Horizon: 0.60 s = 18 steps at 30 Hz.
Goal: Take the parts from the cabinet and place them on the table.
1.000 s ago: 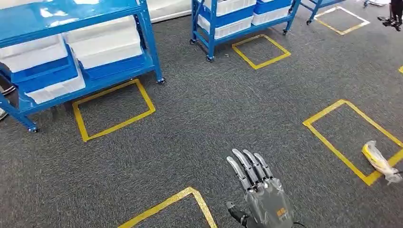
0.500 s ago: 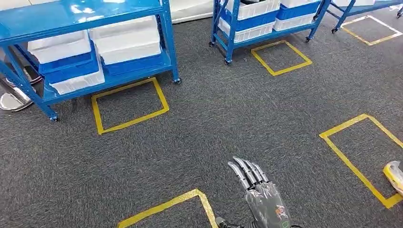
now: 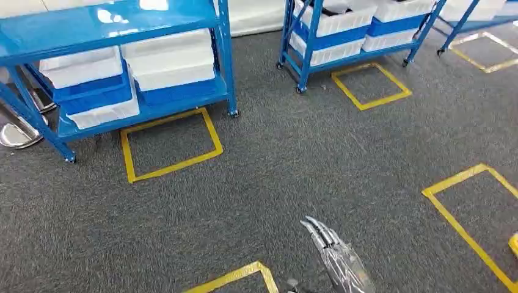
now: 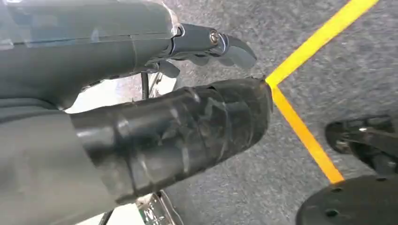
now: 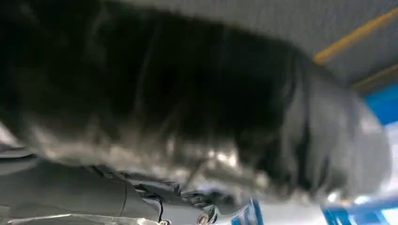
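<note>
The right hand (image 3: 339, 259) was seen low in the head view, above the grey carpet (image 3: 305, 159). Its fingers (image 3: 317, 231) were stretched out straight and nothing was held in them. In the left wrist view the left hand (image 4: 155, 126) was seen over the carpet beside a corner of yellow tape (image 4: 300, 131). Its fingers were released, not clenched. The right wrist view was too blurred to be read.

The blue cabinet (image 3: 116, 18) was placed well apart from the right hand, on castors, with white bins (image 3: 171, 58) stacked on its shelves. What lay inside the bins could not be made out. A taped yellow square (image 3: 214, 131) was marked on the floor just in front of it. A second blue cabinet (image 3: 303, 43) with similar bins was seen farther off.
</note>
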Each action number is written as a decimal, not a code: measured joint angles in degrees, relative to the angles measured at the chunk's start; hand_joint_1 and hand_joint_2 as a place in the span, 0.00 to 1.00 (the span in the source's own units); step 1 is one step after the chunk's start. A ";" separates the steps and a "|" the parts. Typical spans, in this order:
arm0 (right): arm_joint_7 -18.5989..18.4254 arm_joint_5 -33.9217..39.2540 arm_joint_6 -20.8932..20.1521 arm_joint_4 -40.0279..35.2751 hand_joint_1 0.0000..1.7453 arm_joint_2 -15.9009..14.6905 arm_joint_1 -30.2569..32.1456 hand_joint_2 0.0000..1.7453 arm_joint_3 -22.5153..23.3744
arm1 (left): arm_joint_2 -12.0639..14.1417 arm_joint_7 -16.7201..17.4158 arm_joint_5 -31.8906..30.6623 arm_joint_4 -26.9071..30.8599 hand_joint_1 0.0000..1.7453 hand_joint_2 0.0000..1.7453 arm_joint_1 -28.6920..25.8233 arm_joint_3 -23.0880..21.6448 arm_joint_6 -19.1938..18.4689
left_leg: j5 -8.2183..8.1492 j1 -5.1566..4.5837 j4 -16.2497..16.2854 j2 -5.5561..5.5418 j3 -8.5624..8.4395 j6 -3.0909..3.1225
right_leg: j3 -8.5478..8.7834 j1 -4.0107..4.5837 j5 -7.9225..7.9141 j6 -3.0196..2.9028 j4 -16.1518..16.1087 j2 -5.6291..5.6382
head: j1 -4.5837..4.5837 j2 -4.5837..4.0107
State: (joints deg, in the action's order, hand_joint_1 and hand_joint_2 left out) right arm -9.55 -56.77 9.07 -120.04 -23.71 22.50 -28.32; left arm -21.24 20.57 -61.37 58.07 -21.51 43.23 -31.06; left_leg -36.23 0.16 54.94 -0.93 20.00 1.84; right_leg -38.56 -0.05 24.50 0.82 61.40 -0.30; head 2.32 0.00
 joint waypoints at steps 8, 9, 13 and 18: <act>9.35 6.92 -7.58 8.06 0.00 10.73 4.87 0.00 16.81 | 0.11 -0.20 -1.03 0.00 0.00 0.00 0.51 0.44 -0.76 | -1.03 0.40 18.08 0.51 12.78 -2.16 | 10.56 -0.67 4.15 -2.15 -5.92 0.09 | -0.07 0.00; 9.66 6.92 -7.73 8.74 0.00 11.66 5.27 0.00 18.54 | 0.11 -0.20 -1.03 0.00 0.00 0.00 0.47 0.50 -0.76 | -4.41 0.42 17.66 0.56 14.40 -2.22 | 11.95 -0.67 4.97 -2.11 -6.32 0.13 | 0.00 0.00; 11.41 3.87 -11.53 11.27 0.00 16.73 5.46 0.00 24.52 | 0.11 -0.05 -0.94 0.00 0.00 0.00 -0.05 0.94 -0.66 | 3.05 0.44 7.63 0.61 17.44 -1.39 | 17.22 -0.58 9.03 -1.62 -6.72 0.52 | -0.04 0.00; 24.66 -8.11 -19.87 19.94 0.00 28.05 -0.86 1.00 46.16 | 0.15 1.47 0.81 0.02 0.00 0.00 0.33 0.59 0.42 | 11.03 -0.69 5.04 0.57 15.82 0.72 | 19.12 -0.84 10.15 0.39 -4.29 0.78 | -0.02 0.00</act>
State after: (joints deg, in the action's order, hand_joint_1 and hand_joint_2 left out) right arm 15.12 -64.88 -10.80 -100.10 4.34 21.63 17.84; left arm -21.09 22.03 -60.56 58.10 -21.18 43.82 -30.64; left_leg -25.20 -0.53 59.98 -0.36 35.81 2.55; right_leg -19.44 -0.89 34.65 1.21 57.11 0.48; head 2.30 0.00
